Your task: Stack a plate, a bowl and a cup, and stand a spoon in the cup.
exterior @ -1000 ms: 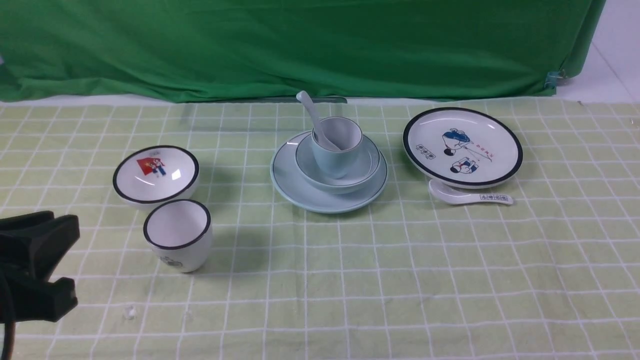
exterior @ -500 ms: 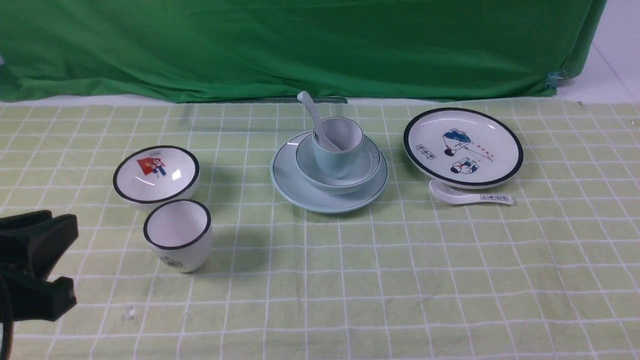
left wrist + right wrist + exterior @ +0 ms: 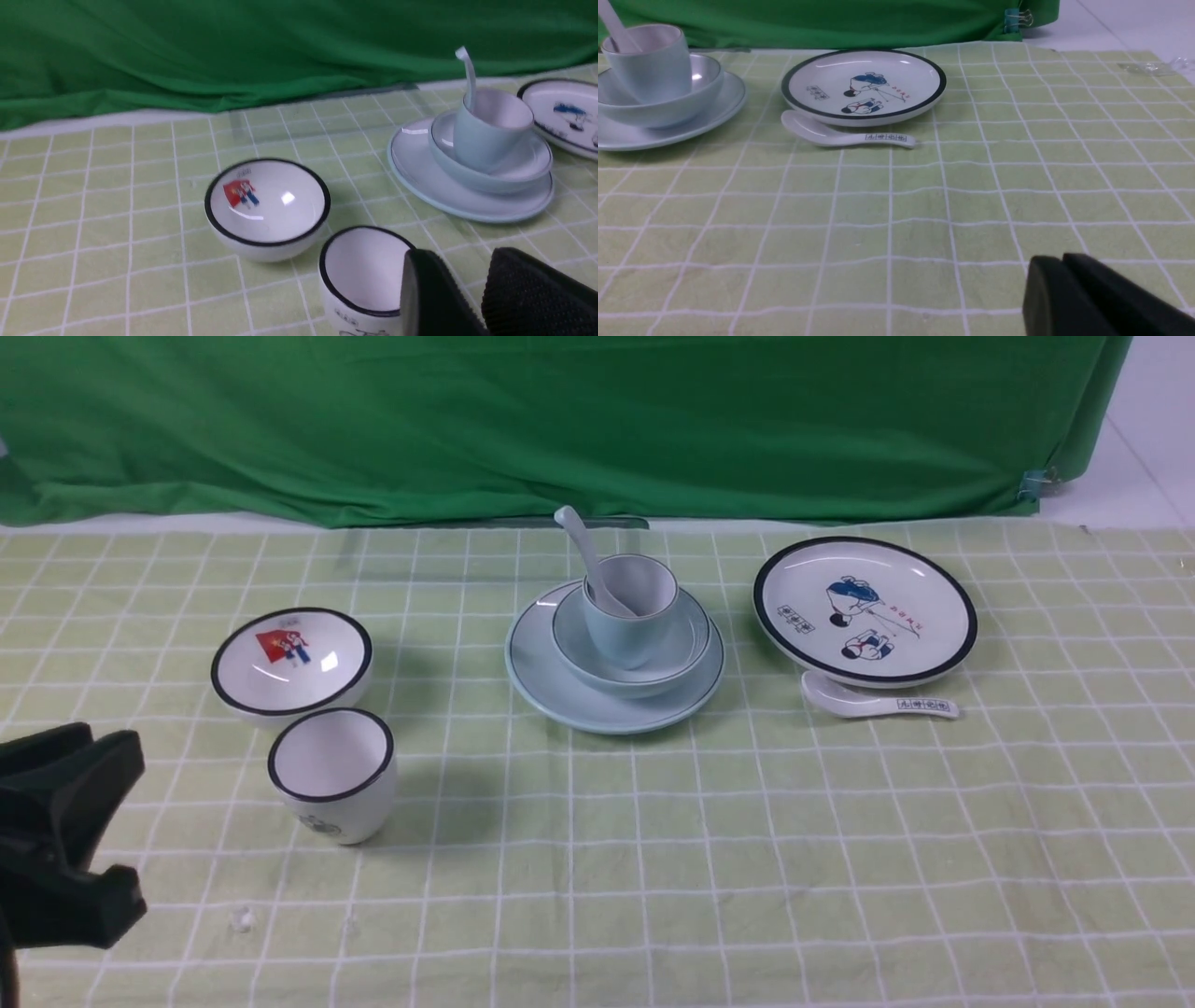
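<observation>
Task apparently complete: spoon [image 3: 586, 556] stands in cup [image 3: 630, 611], on bowl [image 3: 686, 658] and plate [image 3: 551, 686]; left gripper [image 3: 79, 831] parted and empty, right gripper [image 3: 1064, 275] nearly closed, holding nothing.

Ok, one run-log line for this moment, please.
stack: pale blue-green cup in bowl on plate | pale ceramic spoon: standing in cup | left gripper: open, empty | right gripper: shut, empty

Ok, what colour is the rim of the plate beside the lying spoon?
Black, on the white cartoon plate; clearest in the right wrist view.
</observation>
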`<control>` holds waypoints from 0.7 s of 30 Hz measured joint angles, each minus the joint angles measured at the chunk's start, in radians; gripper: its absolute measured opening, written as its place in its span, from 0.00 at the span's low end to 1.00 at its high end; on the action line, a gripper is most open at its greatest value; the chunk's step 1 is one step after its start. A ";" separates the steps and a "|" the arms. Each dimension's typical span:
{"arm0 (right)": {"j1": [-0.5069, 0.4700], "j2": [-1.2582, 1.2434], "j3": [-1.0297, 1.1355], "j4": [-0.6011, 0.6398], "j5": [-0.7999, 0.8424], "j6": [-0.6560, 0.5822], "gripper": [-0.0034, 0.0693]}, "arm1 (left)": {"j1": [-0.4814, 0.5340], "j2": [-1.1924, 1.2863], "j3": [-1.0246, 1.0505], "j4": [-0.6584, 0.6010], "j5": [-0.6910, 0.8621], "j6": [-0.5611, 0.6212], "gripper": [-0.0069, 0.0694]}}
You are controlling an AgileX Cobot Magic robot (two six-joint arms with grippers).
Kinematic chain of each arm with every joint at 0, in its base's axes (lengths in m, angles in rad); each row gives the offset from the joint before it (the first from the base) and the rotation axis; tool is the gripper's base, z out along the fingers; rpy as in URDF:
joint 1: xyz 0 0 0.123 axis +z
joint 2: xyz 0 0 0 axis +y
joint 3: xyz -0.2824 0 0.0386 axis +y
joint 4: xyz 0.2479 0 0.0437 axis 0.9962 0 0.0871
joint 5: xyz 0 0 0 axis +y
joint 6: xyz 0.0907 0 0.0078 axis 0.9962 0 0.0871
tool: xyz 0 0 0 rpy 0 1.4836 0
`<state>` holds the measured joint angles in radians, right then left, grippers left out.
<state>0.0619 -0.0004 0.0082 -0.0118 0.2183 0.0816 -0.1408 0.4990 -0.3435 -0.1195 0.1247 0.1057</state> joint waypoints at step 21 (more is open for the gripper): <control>-0.003 0.000 0.000 0.001 0.002 -0.001 0.20 | 0.137 -0.497 0.351 0.113 0.107 -0.063 0.08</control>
<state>0.0588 -0.0004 0.0087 -0.0109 0.2201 0.0809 -0.0035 0.0025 0.0071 -0.0062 0.2321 0.0422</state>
